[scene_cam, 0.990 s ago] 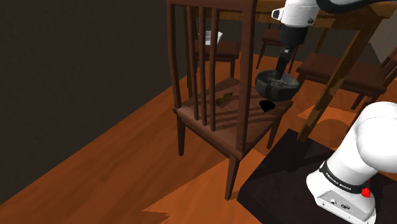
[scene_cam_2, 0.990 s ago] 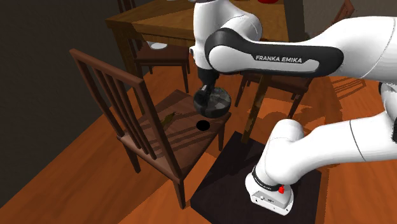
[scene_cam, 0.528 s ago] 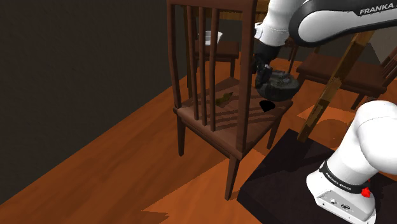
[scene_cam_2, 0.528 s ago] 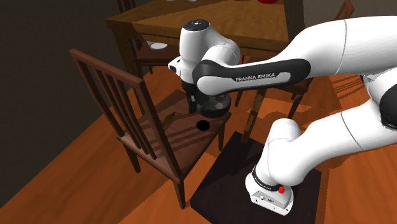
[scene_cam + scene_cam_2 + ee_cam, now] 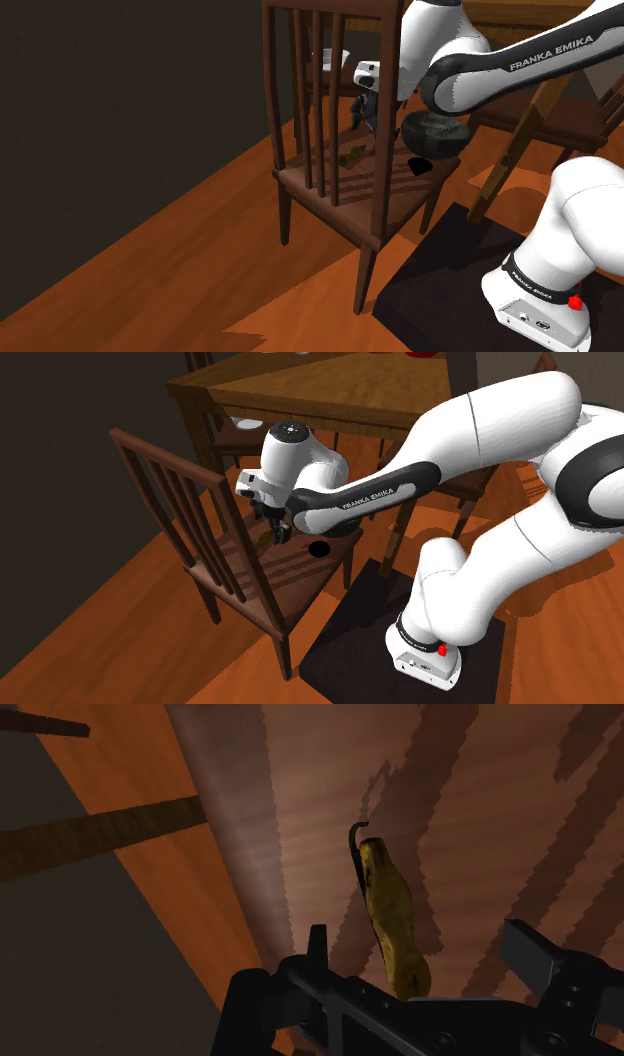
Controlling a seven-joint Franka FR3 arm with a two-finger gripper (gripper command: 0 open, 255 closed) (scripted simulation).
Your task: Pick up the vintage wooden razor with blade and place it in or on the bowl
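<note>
Wood is showing almost everywhere around me: an orange-brown plank floor point(image 5: 180, 260) is running under a dark slat-backed chair point(image 5: 340, 195), and a dining table point(image 5: 330, 387) is standing at the far side with more chairs tucked around it. A dark wall point(image 5: 120, 80) is closing off the shoulder view's left. My stand point(image 5: 440, 290) is sitting on the floor near the chair's front corner.

I am reaching over the chair seat with my gripper point(image 5: 367, 118) pointing down at it, and my jaws are standing apart, gripping nothing. The razor point(image 5: 351, 155) is lying flat on the seat close to the back slats. In the wrist view it is showing a yellow-brown handle and a thin dark hooked piece at its far end, and it is stretching out from between my two fingers point(image 5: 318, 944) without touching either.

The bowl point(image 5: 440, 135), dark grey, is resting on the same seat, to the shoulder view's right of the razor and partly behind my forearm. A small black patch point(image 5: 420, 165) is marking the seat just near the bowl. A pale dish point(image 5: 330, 58) is sitting on a far chair.
</note>
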